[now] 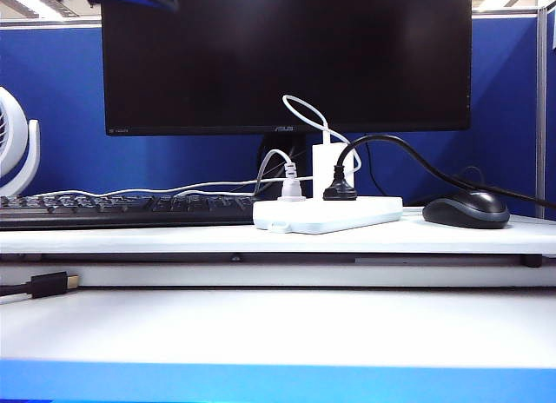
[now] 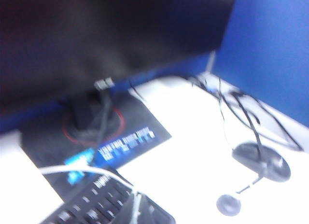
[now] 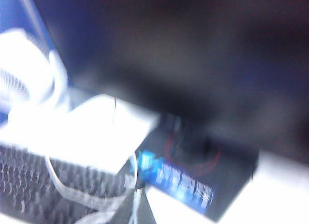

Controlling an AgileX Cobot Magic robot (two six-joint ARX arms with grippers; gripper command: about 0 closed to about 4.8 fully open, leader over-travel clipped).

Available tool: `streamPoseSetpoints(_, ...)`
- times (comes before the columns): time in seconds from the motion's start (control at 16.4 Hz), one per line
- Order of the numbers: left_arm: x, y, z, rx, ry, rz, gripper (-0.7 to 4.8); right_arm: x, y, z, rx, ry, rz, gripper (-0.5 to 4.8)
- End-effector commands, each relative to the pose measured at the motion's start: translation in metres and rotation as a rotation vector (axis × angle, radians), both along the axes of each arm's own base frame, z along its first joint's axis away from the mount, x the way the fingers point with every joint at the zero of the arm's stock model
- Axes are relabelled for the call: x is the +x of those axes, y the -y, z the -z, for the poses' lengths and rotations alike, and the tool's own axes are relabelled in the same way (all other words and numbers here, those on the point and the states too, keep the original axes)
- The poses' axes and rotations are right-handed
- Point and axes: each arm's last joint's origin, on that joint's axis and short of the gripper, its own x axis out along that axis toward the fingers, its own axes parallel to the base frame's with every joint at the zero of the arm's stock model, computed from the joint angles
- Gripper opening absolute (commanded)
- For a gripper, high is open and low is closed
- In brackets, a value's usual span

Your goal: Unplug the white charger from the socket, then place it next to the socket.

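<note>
White charger [image 1: 324,164] upright in the socket [image 1: 328,214], long axis vertical, thin looping cable leaving its top; plugged between a small grey-white plug [image 1: 291,186] and a round black plug [image 1: 340,191]. Best gripped across the block's flat sides and pulled straight up, with the strip pinned down. Left gripper partly in sight, clenched empty. Right gripper clenched empty.

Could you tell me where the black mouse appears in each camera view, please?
Exterior view: mouse on the desk, right of the socket.
Left wrist view: mouse blurred, on the white desk beside tangled cords.
Right wrist view: not in it.
Shared landmark: the monitor.
</note>
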Motion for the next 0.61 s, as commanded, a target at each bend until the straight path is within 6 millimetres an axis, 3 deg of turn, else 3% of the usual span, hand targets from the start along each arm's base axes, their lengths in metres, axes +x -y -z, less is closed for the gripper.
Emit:
streamPoseSetpoints(0.06, 0.002, 0.015, 0.010, 0.049, -0.028, 0.061, -0.05, 0.016, -0.015, 0.018, -0.054, -0.043, -0.038, -0.06)
streamPoseSetpoints(0.37, 0.007, 0.046, 0.034, 0.141, -0.054, 0.174, -0.05, 0.046, -0.033, 0.065, -0.241, -0.116, -0.125, -0.05)
streamPoseSetpoints(0.43, 0.008, 0.050, 0.039, 0.151, -0.064, 0.188, -0.05, 0.047, -0.041, 0.074, -0.301, -0.115, -0.169, 0.71)
streamPoseSetpoints(0.49, 0.009, 0.051, 0.042, 0.154, -0.075, 0.192, -0.05, 0.049, -0.043, 0.078, -0.305, -0.126, -0.177, 1.95)
streamPoseSetpoints(0.55, 0.011, 0.052, 0.046, 0.161, -0.093, 0.193, -0.05, 0.050, -0.051, 0.083, -0.312, -0.136, -0.199, 2.88)
streamPoseSetpoints(0.61, 0.012, 0.052, 0.049, 0.174, -0.099, 0.194, -0.05, 0.051, -0.054, 0.086, -0.320, -0.135, -0.214, 2.87)
